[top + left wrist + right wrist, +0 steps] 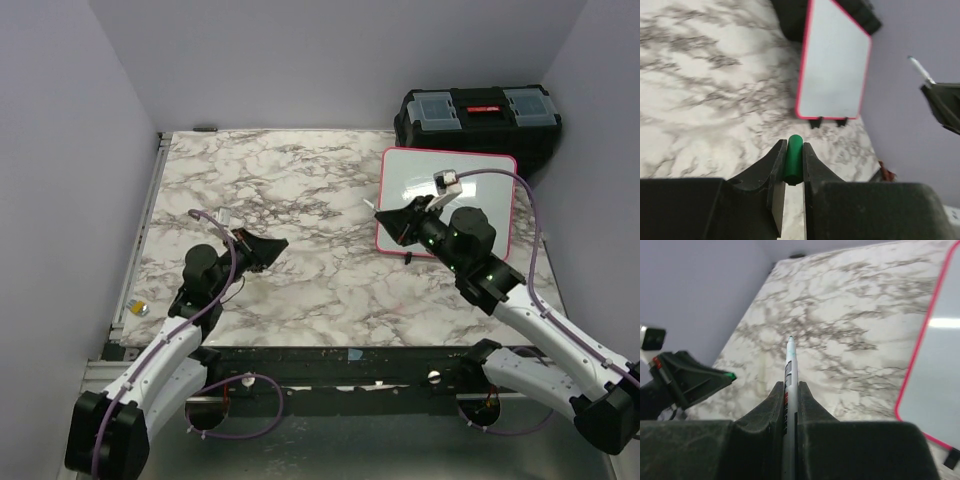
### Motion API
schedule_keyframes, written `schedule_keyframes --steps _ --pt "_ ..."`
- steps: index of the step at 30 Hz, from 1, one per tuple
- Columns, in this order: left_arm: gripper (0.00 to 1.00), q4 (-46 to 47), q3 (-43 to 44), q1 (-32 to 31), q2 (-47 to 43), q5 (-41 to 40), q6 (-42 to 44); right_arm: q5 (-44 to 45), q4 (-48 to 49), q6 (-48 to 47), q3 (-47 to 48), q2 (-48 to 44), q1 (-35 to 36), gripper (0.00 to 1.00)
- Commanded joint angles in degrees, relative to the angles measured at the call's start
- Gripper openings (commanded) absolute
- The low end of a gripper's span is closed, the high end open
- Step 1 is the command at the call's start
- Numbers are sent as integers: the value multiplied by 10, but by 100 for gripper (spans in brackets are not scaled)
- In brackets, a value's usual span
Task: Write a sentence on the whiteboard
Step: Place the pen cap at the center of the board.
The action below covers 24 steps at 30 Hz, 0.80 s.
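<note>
Whiteboard [410, 175] — flat glossy white rectangle, thin pink-red frame, rounded corners — lying at the far right of the grey-veined white marble tabletop [300, 180], just in front of a black plastic toolbox [478, 115]. Small black clips [815, 122] on its near edge. Over its near-left corner, right gripper [385, 215], pressed onto a slim white-and-grey marker pen [790, 365], bare tip pointing left. Well apart, above the table's near middle, left gripper [275, 245] — pinching a small green cylindrical cap [794, 157], facing right toward the board.
</note>
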Motion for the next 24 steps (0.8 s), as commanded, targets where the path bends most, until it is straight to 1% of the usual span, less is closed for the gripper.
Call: schedule_keyframes --steps 1,4,6,9,11,12,15,16,20,23,24 --pt "3 -205 15 -16 -1 -176 48 197 15 2 -33 -24 1 1" --pt "8 -233 20 -36 35 -218 30 224 26 -1 -31 -24 0 1" --pt "10 -244 27 -61 67 -252 21 241 25 -7 -25 -21 1 1" --pt "11 -268 48 -96 115 -308 5 289 19 -18 -25 -23 1 1" --pt "12 -274 58 -106 145 -324 -4 326 18 -35 -32 -26 1 1" --pt "15 -274 62 -109 155 -328 -8 347 16 -45 -34 -27 1 1" --pt "25 -274 69 -116 177 -337 -10 412 12 -73 -44 -38 0 1" --pt "31 -274 69 -117 181 -338 -9 436 12 -80 -48 -44 1 1" --pt "50 -274 71 -119 189 -339 -3 517 18 -106 -63 -65 -2 1" --pt "61 -274 72 -119 186 -336 4 537 22 -122 -66 -67 -17 1" --pt "62 -274 75 -119 184 -335 5 539 22 -125 -64 -64 -27 1"
